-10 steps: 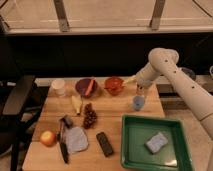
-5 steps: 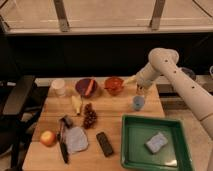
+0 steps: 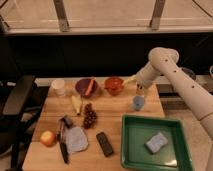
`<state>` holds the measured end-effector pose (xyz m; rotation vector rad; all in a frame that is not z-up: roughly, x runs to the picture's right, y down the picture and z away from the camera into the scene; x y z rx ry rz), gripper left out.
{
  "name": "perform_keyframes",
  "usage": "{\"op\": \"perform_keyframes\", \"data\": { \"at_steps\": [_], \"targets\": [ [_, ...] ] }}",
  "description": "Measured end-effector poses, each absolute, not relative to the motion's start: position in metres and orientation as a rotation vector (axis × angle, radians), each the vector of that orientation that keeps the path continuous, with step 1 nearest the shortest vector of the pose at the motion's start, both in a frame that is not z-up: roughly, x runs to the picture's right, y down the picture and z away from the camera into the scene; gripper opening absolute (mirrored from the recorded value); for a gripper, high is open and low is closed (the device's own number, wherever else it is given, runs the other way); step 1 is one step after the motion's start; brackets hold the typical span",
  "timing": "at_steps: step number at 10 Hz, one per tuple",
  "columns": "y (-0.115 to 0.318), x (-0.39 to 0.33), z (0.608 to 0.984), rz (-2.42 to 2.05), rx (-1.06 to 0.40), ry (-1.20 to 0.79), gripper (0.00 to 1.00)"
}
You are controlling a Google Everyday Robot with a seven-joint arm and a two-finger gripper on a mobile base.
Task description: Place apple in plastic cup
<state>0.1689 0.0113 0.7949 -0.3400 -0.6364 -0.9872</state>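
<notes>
At the front-left corner of the tabletop (image 3: pixel 116 116) sits your apple (image 3: pixel 48 138). It is loose, with nothing gripping it, just left of the knife (image 3: pixel 63 146) and grey cloth (image 3: pixel 76 139). The blue cup (image 3: pixel 138 103) stands upright near the right edge, well apart from the apple and just behind the green tray (image 3: pixel 137 150). Its mouth faces up, so it looks ready to receive.

The gripper (image 3: pixel 139 90) hangs just above that cup, with the arm reaching in from the right. You cannot tell whether the jaws are apart or together. Nothing apple-coloured shows at them, so judge the pick as not yet made.

Between apple and cup lie the grapes (image 3: pixel 89 117), the banana piece (image 3: pixel 76 104) and a dark block (image 3: pixel 104 143). Your reach to the apple likely crosses these, so go high. In the back row are the white cup (image 3: pixel 58 86), dark bowl (image 3: pixel 86 87) and red bowl (image 3: pixel 114 85). The red bowl is nearest the gripper's side, so mind it when swinging out. The sponge (image 3: pixel 156 142) lies in the tray, out of the way.
</notes>
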Motion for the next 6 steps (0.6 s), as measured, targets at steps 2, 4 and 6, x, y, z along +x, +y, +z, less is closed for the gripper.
{"op": "perform_keyframes", "data": {
  "at_steps": [2, 4, 6],
  "targets": [
    [0.000, 0.139, 0.789, -1.119, -0.326, -0.664, 0.80],
    [-0.002, 0.092, 0.785, -1.255, -0.321, -0.689, 0.80],
    [0.003, 0.039, 0.782, -1.391, -0.310, -0.725, 0.80]
  ]
}}
